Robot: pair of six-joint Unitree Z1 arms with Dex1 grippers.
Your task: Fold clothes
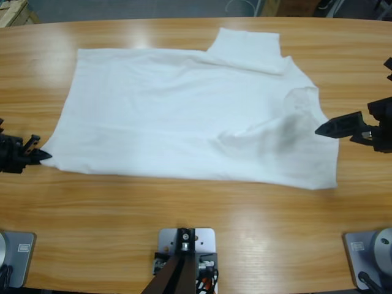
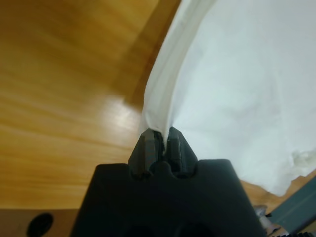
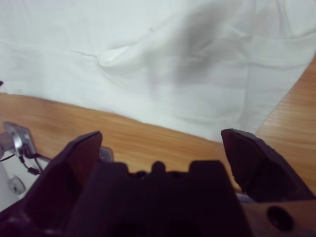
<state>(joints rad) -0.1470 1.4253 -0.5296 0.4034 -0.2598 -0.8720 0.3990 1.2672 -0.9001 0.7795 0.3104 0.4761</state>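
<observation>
T-shirt (image 1: 184, 116): white, spread flat mid-counter (image 1: 184, 233), one sleeve toward 12 o'clock.
Left end effector (image 1: 38, 155): at 9 o'clock, clamped on the shirt's corner hem.
Right end effector (image 1: 334, 127): at 3 o'clock, jaws spread, just off the shirt's edge.
Open room: bare wood along 6 o'clock.

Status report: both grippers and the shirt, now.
Left gripper shut on hem of plain white cotton T-shirt. Right gripper open, off the shirt's edge, holding nothing. Shirt spread flat on wooden table; nothing in the way.
</observation>
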